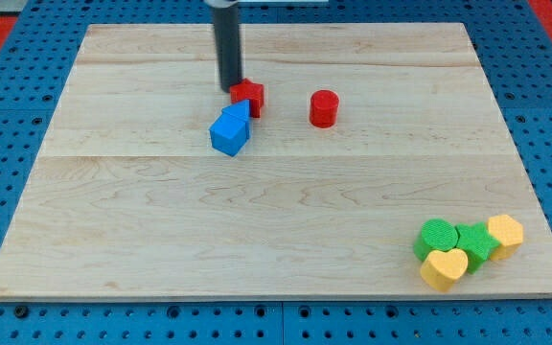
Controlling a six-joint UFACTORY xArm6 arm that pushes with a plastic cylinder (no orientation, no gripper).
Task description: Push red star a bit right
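The red star (pixel 250 96) lies on the wooden board (pixel 276 192) near the view's top, left of centre. My tip (pixel 229 89) stands right at the star's left edge, touching or nearly touching it. A blue block (pixel 230 129) sits just below and to the left of the star, touching its lower edge. A red cylinder (pixel 324 108) stands to the star's right, a gap apart.
At the view's bottom right lies a tight cluster: a green block (pixel 437 236), a second green block (pixel 473 242), a yellow heart (pixel 444 269) and a yellow block (pixel 505 233). The board's edges drop to a blue pegboard (pixel 8 144).
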